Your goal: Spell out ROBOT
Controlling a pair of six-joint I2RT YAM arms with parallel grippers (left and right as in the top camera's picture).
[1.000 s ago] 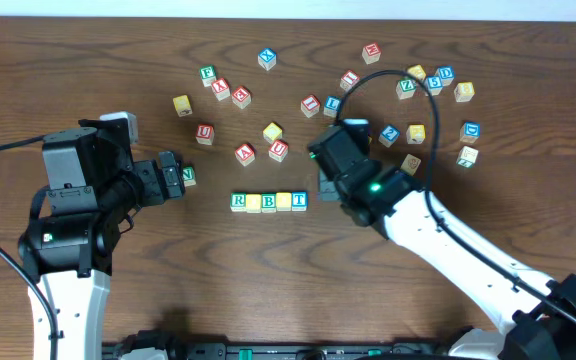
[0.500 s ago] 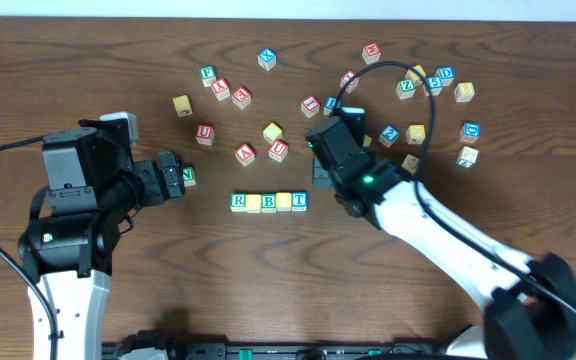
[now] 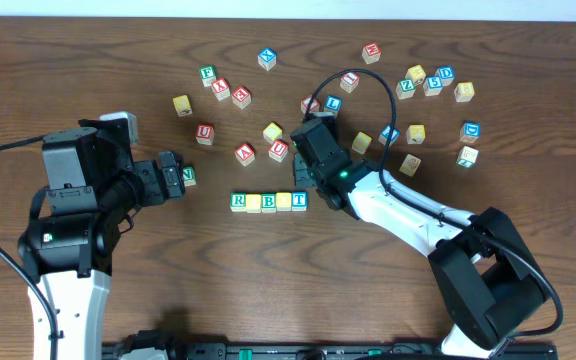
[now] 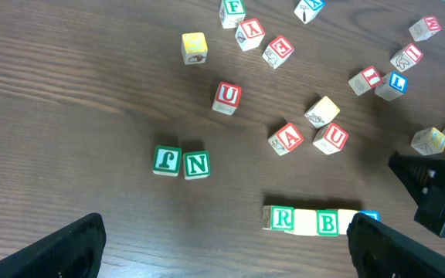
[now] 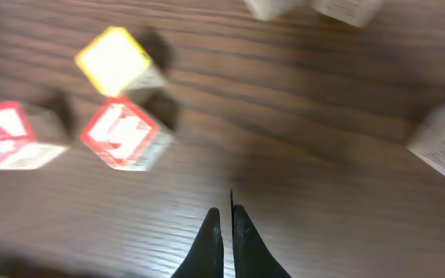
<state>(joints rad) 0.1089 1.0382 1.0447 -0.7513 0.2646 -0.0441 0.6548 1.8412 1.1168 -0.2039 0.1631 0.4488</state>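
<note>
Currently the row (image 3: pixel 268 202) holds 5 touching blocks: R block (image 3: pixel 238 202), 1 unreadable, B block (image 3: pixel 269 202), 1 unreadable, T block (image 3: pixel 299 200). Right gripper (image 5: pixel 226 228): jaws pressed together, empty, near the T end. 3 blocks crowd just ahead of it: red A block (image 5: pixel 2 137), red U block (image 5: pixel 126 133), yellow block (image 5: pixel 114 60). Left gripper (image 4: pixel 224 232): jaws spread wide, empty. Beyond it 2 green blocks touch, J block (image 4: pixel 167 161) and N block (image 4: pixel 197 164). Other loose blocks are scattered across the table (image 3: pixel 88 60).
</note>
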